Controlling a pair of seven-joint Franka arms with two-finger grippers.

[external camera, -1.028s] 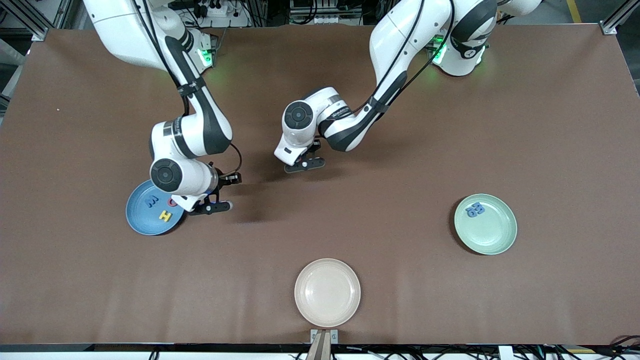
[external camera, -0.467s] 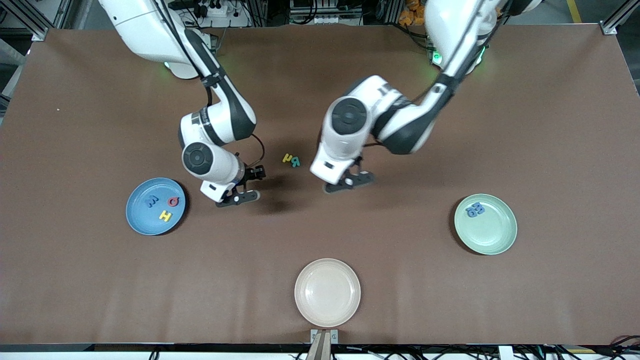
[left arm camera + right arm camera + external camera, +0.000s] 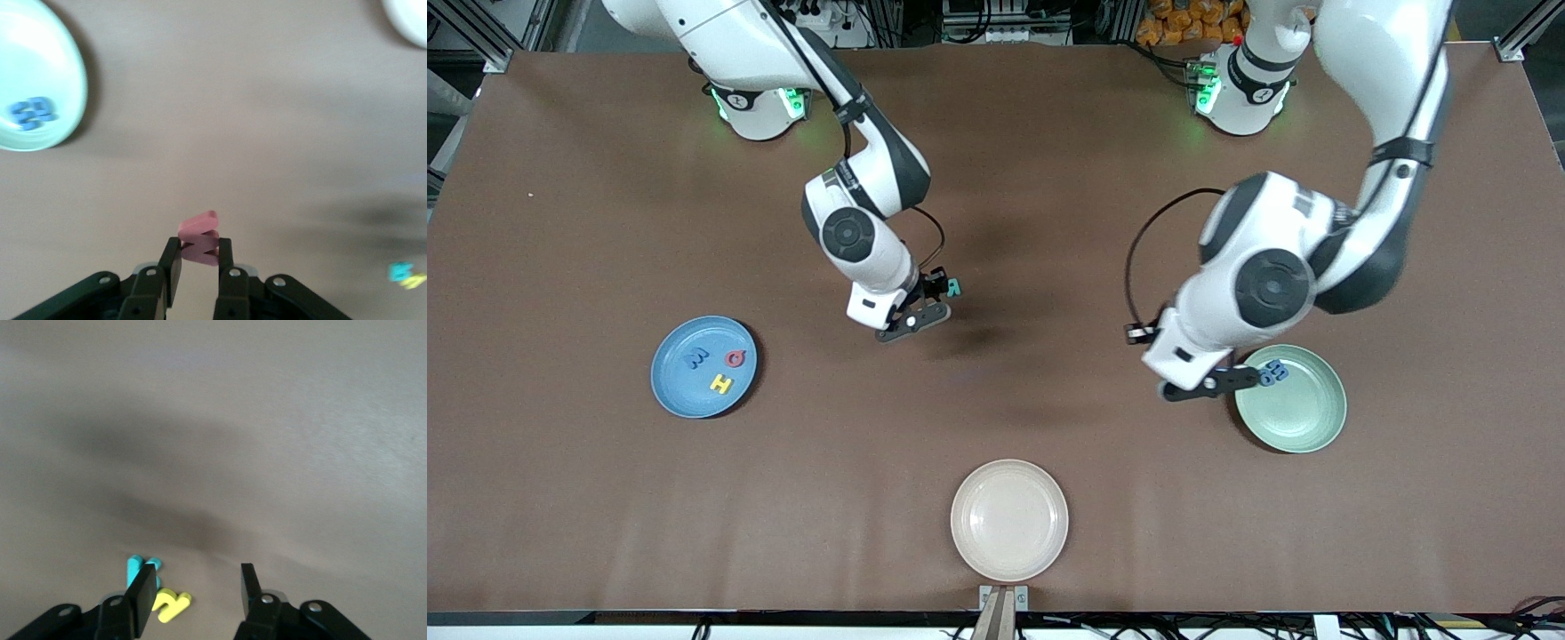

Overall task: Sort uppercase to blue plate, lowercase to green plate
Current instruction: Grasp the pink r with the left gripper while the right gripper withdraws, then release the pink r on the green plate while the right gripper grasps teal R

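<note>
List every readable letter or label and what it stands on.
"H": yellow letter on blue plate.
"Q": red letter, same plate.
"M" or "W": blue letter, same plate.
Unreadable: blue letters on green plate; pink letter in left tool.

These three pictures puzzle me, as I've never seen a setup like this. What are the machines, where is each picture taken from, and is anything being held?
Two white robot arms stand at a brown table. The wide picture looks down from above; the other two come from cameras on the arms' wrists. The left gripper is shut on a small pink letter, by the green plate's rim; that plate holds two blue letters. The right gripper hangs open over a green letter and a yellow letter lying mid-table. The blue plate holds a blue, a red and a yellow letter. A cream plate lies nearest the front camera.
</note>
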